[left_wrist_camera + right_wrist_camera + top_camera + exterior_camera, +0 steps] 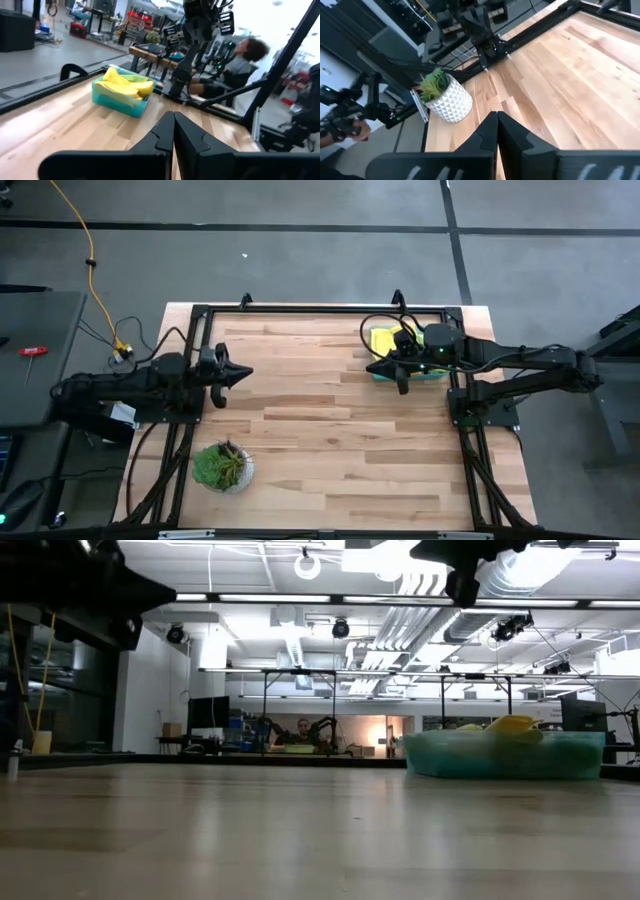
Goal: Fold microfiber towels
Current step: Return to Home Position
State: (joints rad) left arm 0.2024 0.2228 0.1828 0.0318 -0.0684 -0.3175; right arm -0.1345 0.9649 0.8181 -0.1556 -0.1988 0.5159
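Observation:
A bright yellow towel (pixel 383 338) lies crumpled in a teal bin (pixel 420 375) at the table's far right. The left wrist view shows the same yellow towel (pixel 125 85) and teal bin (pixel 119 101), and the low view shows them too (pixel 512 725) (pixel 505 755). My right gripper (pixel 372 367) hangs shut in the air just beside the bin's near left corner, holding nothing (pixel 496 122). My left gripper (pixel 245 372) is shut and empty at the table's left side, pointing level toward the right (pixel 173 122).
A small green plant in a white pot (pixel 222 467) stands near the front left corner and also shows in the right wrist view (pixel 445 97). A black frame (pixel 300 310) runs along the table's edges. A person (pixel 247 52) sits beyond the table's right side.

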